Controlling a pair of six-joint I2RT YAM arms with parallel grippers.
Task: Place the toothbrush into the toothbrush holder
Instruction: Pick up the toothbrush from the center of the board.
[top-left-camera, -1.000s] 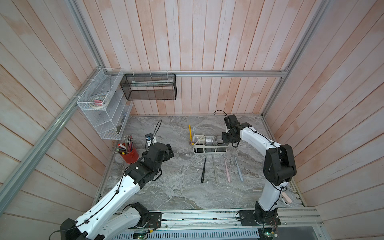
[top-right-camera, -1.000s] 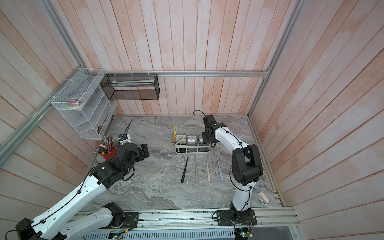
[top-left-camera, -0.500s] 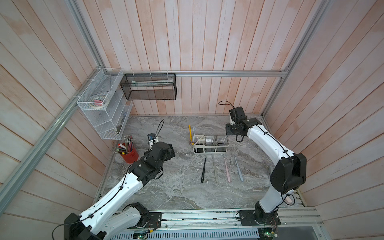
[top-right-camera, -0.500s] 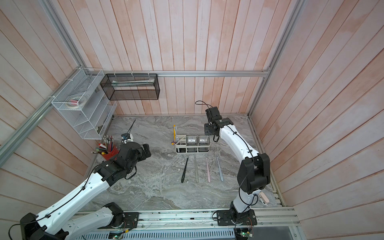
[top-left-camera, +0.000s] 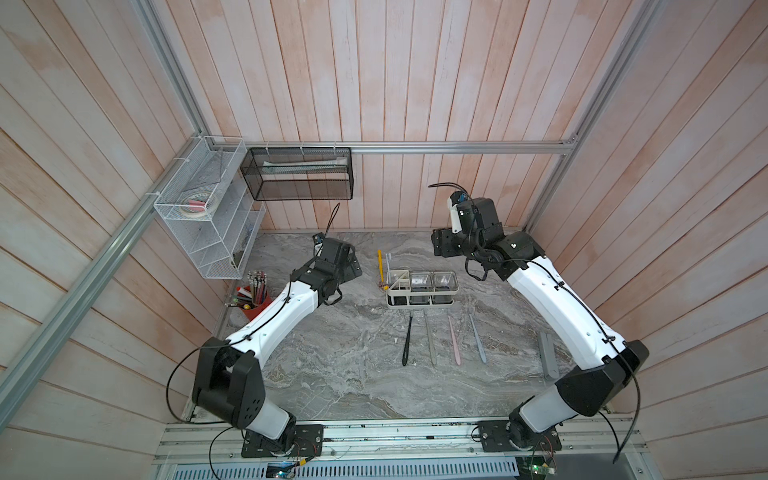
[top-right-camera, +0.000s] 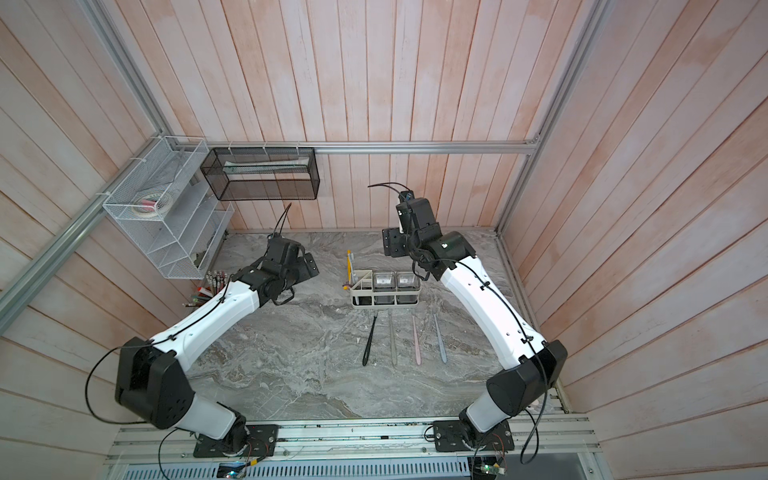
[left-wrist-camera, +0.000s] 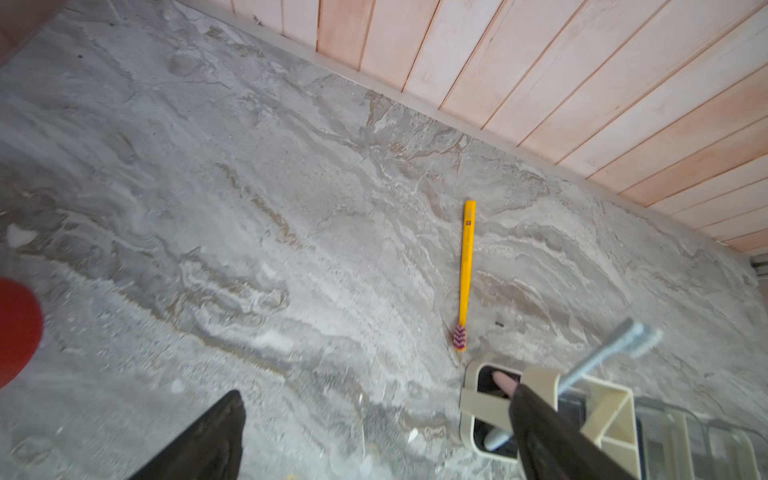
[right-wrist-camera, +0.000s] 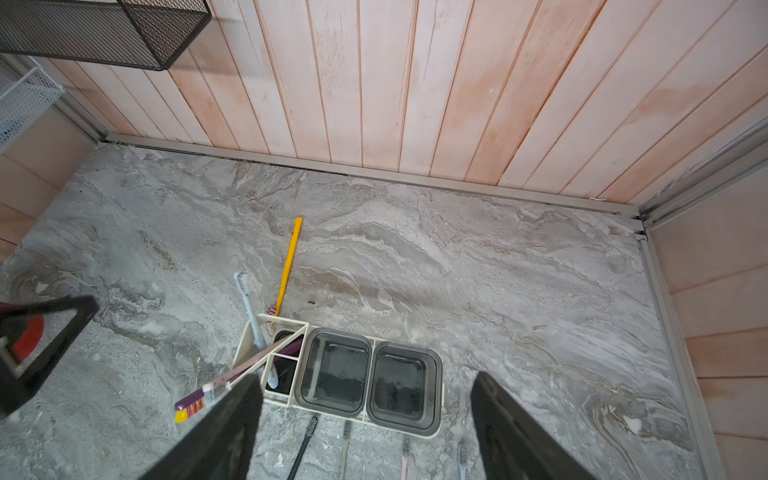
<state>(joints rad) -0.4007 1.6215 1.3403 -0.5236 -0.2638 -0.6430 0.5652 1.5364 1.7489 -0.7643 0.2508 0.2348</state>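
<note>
The right gripper hangs above the toothbrush holder with its fingers spread wide and nothing between them. The left gripper is also spread and empty, between the holder and a red cup of pens.

In the divided slot of the cream-white open-frame plastic toothbrush holder stands a pale blue toothbrush. A pink-handled toothbrush with purple and yellow bristles leans out of the same section. A yellow toothbrush lies on the table just behind the holder, and a row of four slim toothbrushes lies in front of it.

The grey veined marble-look tabletop is boxed in by pale pink plank walls. A white wire shelf and a black mesh basket hang on them.

The right wrist view cuts the row off, showing only the heads. The leaning brush is hard to make out in both top views. A flat grey bar by the right arm shows in a top view, in neither wrist view.
</note>
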